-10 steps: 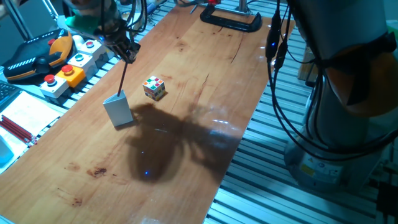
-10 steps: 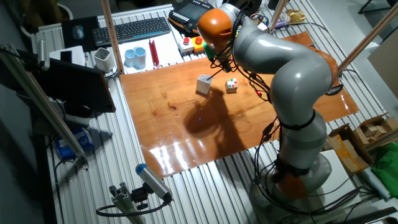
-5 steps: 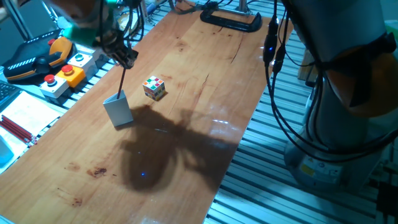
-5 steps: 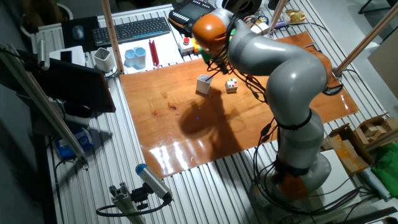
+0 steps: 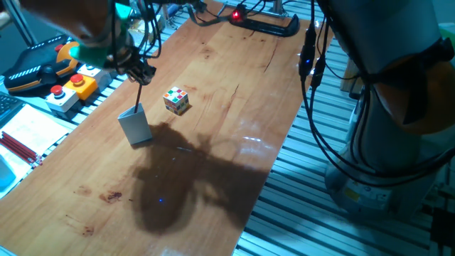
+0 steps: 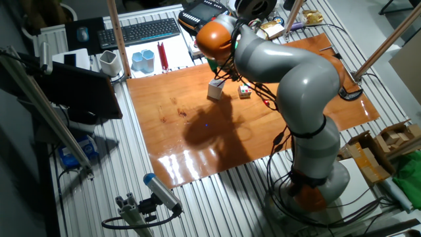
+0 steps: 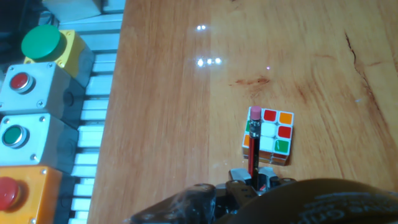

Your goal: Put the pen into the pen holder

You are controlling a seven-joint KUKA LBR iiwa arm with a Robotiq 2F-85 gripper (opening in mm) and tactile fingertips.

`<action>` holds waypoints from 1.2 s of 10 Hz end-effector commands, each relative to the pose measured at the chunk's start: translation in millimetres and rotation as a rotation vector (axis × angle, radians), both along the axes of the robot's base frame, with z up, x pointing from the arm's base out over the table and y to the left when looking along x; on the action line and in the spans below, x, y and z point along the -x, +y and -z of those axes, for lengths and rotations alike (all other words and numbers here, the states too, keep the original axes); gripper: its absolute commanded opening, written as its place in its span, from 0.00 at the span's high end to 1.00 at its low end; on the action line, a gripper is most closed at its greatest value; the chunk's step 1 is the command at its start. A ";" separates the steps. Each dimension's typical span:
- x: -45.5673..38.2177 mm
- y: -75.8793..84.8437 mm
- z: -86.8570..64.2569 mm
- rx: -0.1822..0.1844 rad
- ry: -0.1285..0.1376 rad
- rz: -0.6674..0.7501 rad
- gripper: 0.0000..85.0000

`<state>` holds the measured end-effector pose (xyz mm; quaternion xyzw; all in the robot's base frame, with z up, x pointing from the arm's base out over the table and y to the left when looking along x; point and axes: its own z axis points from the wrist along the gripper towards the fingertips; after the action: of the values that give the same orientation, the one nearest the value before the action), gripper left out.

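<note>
My pincer (image 5: 140,71) is pinching the pen (image 5: 136,96) at its upper end, fingers pressed together on the thin shaft. The pen hangs almost upright, its lower tip inside the pen holder (image 5: 135,124), which stands on the tabletop (image 5: 213,163). In the hand view the pen (image 7: 254,146) overlaps the puzzle cube (image 7: 268,135).

Pale grey pen holder (image 5: 135,124), multicoloured cube (image 5: 175,99), dark red pen (image 7: 254,149) with pink tip.
</note>
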<state>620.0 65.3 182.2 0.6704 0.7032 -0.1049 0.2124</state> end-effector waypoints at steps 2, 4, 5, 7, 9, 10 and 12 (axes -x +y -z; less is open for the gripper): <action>-1.5 1.6 4.9 0.023 -0.006 -0.010 0.99; -2.3 3.1 10.8 0.019 -0.009 -0.012 0.99; -2.1 4.6 13.1 0.023 -0.011 -0.013 0.99; -1.9 7.6 16.3 0.024 -0.014 -0.011 0.99; -1.8 10.2 21.1 0.027 -0.019 -0.009 0.99; -1.7 11.2 23.4 0.025 -0.020 -0.009 0.99; -0.6 12.7 28.4 0.028 -0.028 -0.011 0.99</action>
<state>620.6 78.0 153.8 0.6648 0.7024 -0.1042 0.2319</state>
